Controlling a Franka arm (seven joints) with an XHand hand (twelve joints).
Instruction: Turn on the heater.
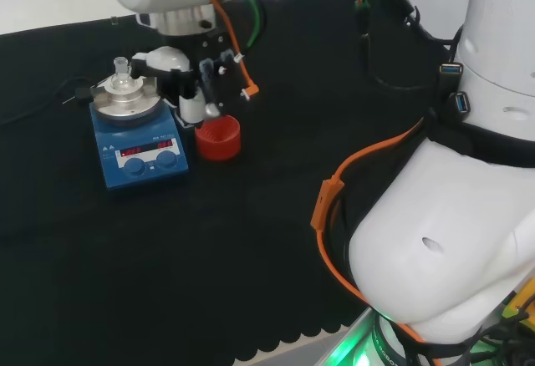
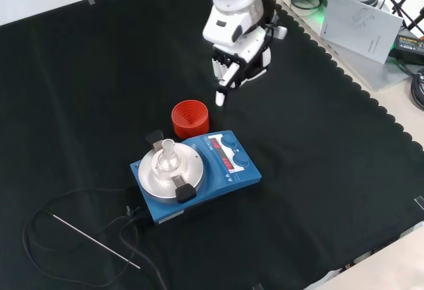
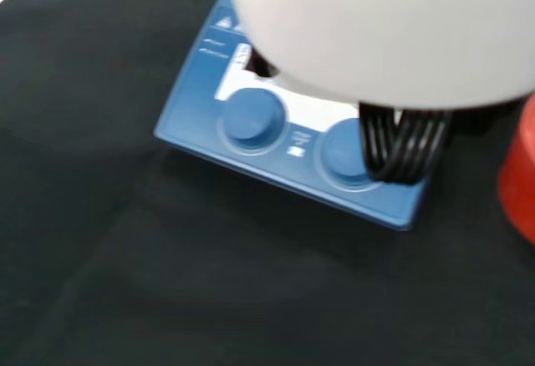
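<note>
The heater [image 1: 138, 155] is a blue box with a round metal plate, a red-lit display and two blue knobs [image 1: 150, 164] on its front panel. A small clear flask [image 1: 122, 78] stands on the plate. In the front view the hand [image 2: 238, 58] hangs above the cloth beyond the heater [image 2: 248, 171], with most fingers curled and one finger [image 2: 220, 96] pointing down beside the red ribbed ring [image 2: 191, 118]. It holds nothing and touches nothing. The wrist view looks past a blurred white part of the hand [image 3: 376, 23] at the two knobs [image 3: 251, 119] on the heater's [image 3: 201, 136] panel.
The red ribbed ring [image 1: 218, 139] stands right of the heater in the head view. A thin metal probe [image 2: 93, 240] on a black cable lies on the cloth near the front view's lower left. Papers [image 2: 361, 15] lie off the cloth's edge. The arm's white link [image 1: 451, 232] stands at the head view's right.
</note>
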